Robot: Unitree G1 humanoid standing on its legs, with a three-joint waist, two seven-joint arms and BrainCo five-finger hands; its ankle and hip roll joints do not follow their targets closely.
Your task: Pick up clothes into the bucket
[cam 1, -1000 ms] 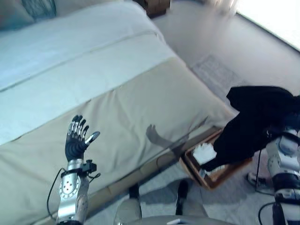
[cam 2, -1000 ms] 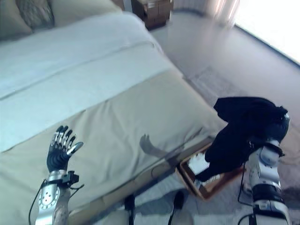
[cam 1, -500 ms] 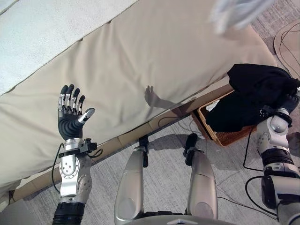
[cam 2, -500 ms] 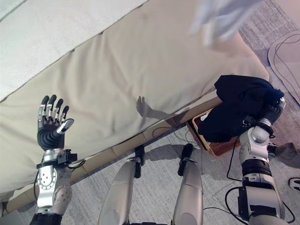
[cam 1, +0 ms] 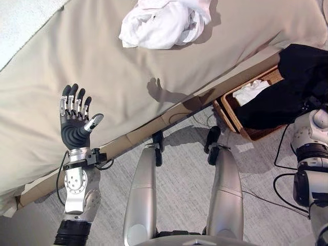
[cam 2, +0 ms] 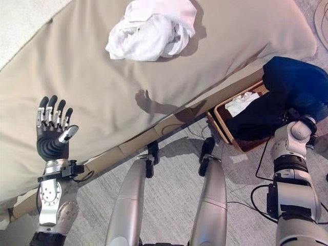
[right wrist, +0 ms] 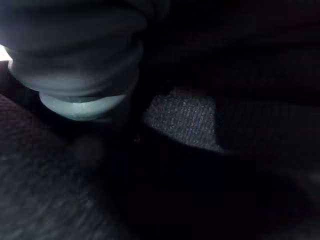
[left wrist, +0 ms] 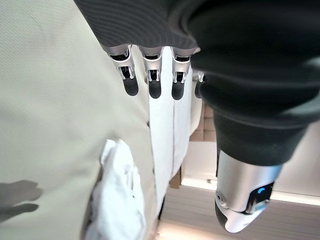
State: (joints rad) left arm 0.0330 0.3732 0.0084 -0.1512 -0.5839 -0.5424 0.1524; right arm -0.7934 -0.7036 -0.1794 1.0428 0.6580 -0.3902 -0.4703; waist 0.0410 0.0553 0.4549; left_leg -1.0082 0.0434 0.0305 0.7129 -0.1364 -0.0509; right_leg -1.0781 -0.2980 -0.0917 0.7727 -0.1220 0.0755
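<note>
- Left hand (cam 1: 76,130), in the left eye view, is raised over the bed (cam 1: 77,61) with fingers straight and spread, holding nothing; a wicker basket (cam 1: 228,110) on the floor beside the bed holds a white cloth (cam 1: 250,91), and a dark garment (cam 1: 292,82) drapes over it, hiding the right hand.
- Right eye view: a white garment (cam 2: 151,28) lies bunched on the bed.
- Left wrist view: straight fingers (left wrist: 154,85).
- Right wrist view: dark fabric (right wrist: 200,150) up close; I cannot tell the right hand's state.
</note>
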